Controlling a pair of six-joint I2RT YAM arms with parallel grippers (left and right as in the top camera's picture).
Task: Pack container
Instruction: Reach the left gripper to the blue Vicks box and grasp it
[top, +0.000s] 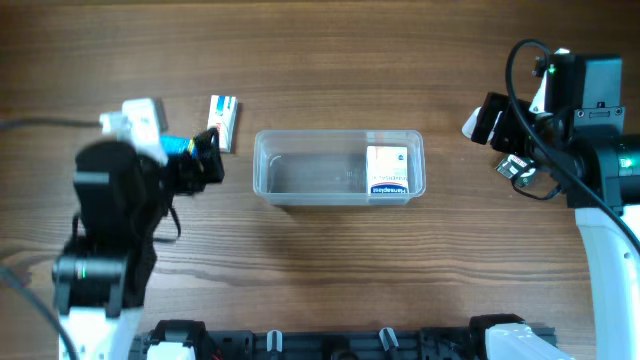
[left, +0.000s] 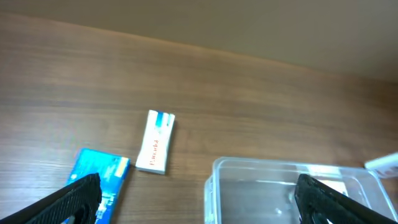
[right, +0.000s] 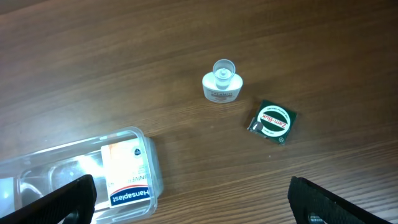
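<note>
The clear plastic container (top: 300, 172) lies in the middle of the table. A white and blue Hansaplast box (top: 388, 170) lies inside its right end. My left gripper (top: 207, 160) is open and empty, just left of the container, above a blue box (top: 180, 146). A white box (top: 223, 122) lies just beyond it. The left wrist view shows the blue box (left: 102, 174), the white box (left: 155, 142) and the container (left: 214, 186) between my open fingers (left: 199, 208). My right gripper (top: 483, 120) is open and empty, to the right of the container.
In the right wrist view a small white bottle with a clear cap (right: 221, 81) and a dark green Zam-Buk tin (right: 272, 122) lie on the wood beyond my open fingers (right: 193, 208). The container (right: 62, 155) with the Hansaplast box (right: 126, 171) shows at the lower left.
</note>
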